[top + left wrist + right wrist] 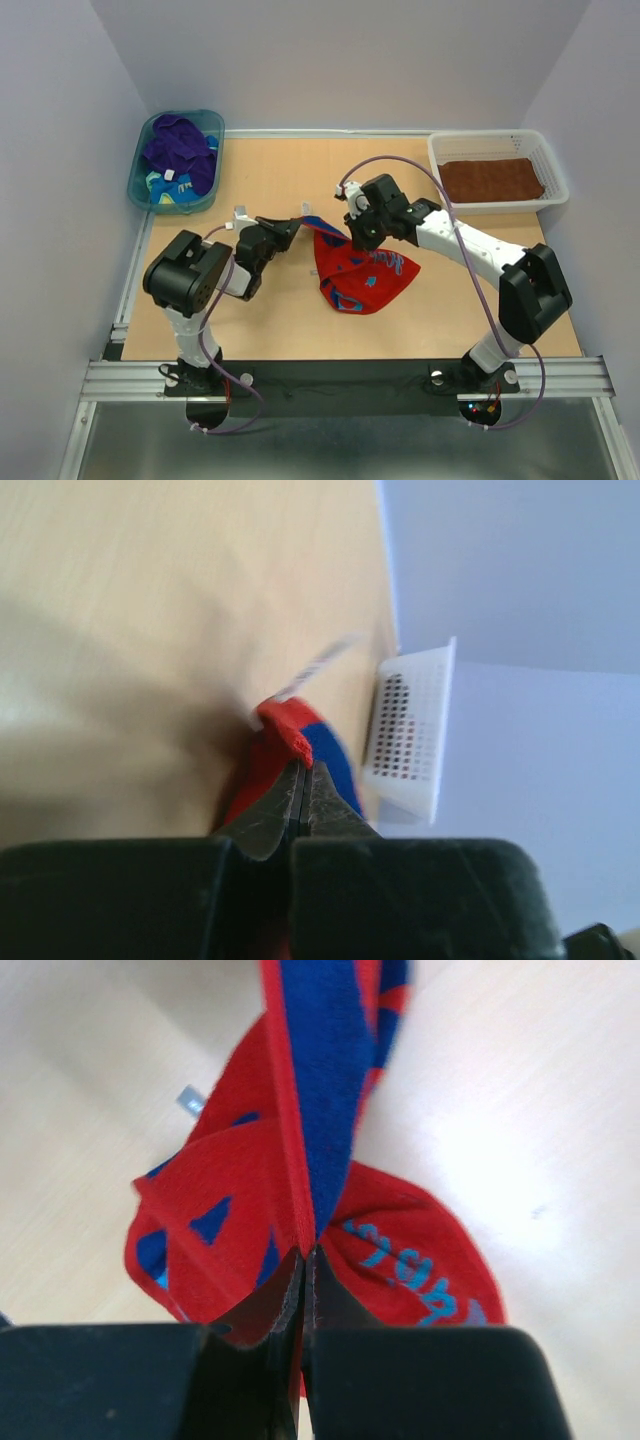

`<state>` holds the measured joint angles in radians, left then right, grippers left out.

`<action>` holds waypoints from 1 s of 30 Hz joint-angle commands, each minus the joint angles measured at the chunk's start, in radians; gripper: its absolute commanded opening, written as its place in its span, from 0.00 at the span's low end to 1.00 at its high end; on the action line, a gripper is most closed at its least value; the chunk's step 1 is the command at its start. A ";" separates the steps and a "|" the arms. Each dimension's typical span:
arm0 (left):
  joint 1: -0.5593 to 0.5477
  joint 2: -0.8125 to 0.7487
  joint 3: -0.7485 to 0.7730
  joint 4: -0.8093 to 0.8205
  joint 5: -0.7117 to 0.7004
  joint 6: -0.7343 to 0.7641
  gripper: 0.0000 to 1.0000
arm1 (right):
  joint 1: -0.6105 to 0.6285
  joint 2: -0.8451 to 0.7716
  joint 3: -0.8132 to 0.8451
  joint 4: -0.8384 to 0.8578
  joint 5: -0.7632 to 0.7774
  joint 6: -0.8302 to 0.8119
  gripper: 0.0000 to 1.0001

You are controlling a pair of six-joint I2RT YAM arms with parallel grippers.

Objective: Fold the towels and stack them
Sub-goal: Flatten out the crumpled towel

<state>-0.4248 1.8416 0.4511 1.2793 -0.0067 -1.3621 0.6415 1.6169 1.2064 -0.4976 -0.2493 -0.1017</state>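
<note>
Pinching one corner of the red towel (365, 280), the left gripper (292, 228) has its jaws fully closed. The right gripper (352, 233) jaws are likewise closed on its blue edge. That edge spans between them, and the rest droops to mid-worktop. Brown towel (490, 180) in white basket (553, 182), far right corner; purple towel (180, 150) in teal tub (137, 180), far left corner.

Robot lab cell: bare white walls (330, 60), wooden table (270, 180), aluminium rail (340, 372).

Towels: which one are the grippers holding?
The red towel with blue marks, mid-table, pinched by the left gripper and right gripper. The brown towel lies flat in the white basket; the purple towel sits bunched in the teal tub.
</note>
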 commanded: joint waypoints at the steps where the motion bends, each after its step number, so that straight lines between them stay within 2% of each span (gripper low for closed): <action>1: 0.073 -0.210 0.027 -0.027 -0.013 0.147 0.00 | 0.010 -0.058 0.129 -0.024 0.209 -0.033 0.01; 2: 0.084 -0.246 0.072 -0.079 -0.013 0.176 0.00 | 0.009 -0.057 0.151 -0.038 0.294 -0.055 0.00; 4: 0.103 -0.316 0.128 -0.177 -0.016 0.256 0.00 | 0.009 -0.049 0.220 -0.050 0.366 -0.079 0.01; 8: 0.116 -0.447 0.363 -0.449 -0.039 0.507 0.00 | 0.009 -0.029 0.335 -0.059 0.528 -0.173 0.00; 15: 0.116 -0.538 0.667 -0.661 -0.044 0.746 0.00 | 0.010 0.017 0.613 -0.058 0.656 -0.308 0.00; 21: 0.115 -0.663 0.805 -0.774 -0.026 0.851 0.00 | 0.009 -0.058 0.729 -0.058 0.621 -0.372 0.01; 30: 0.069 -0.883 0.816 -0.868 -0.033 0.880 0.00 | 0.010 -0.336 0.604 -0.067 0.314 -0.365 0.00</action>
<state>-0.3794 1.0595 1.2095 0.3771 0.0978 -0.5560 0.6899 1.4227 1.8431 -0.5117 0.0669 -0.4419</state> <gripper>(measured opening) 0.018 0.018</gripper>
